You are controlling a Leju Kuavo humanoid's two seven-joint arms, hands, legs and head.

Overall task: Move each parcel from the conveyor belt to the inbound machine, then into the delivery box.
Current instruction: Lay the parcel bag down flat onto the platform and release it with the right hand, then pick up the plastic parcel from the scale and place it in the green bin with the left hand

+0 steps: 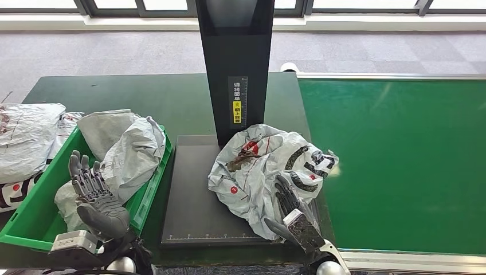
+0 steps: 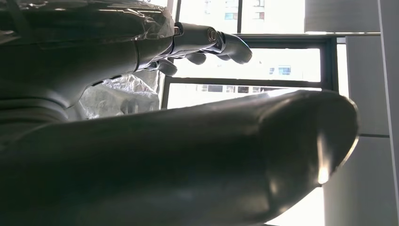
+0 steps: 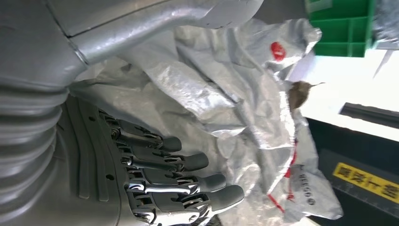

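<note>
1. One grey parcel (image 1: pixel 269 172) lies crumpled on the dark platform of the inbound machine (image 1: pixel 195 200), against the foot of its black column (image 1: pixel 235 63) and just beside the green conveyor belt (image 1: pixel 401 166).
2. Its wrap carries red dots and black lettering, with a brown smear near the top.
3. The right hand (image 1: pixel 289 209) rests on the parcel's near edge; in the right wrist view its fingers (image 3: pixel 188 179) lie straight against the wrinkled plastic — whether it actually grasps the wrap, I cannot tell.
4. The green delivery box (image 1: pixel 150 189) sits left of the platform and holds another grey parcel (image 1: pixel 129 149), bunched high against the box's right wall.
5. The left hand (image 1: pixel 94 192) hovers over the box, fingers apart and upright — holding nothing.
6. More grey bags (image 1: pixel 28 137) lie on the bench (image 1: pixel 172 97), left of the box.
</note>
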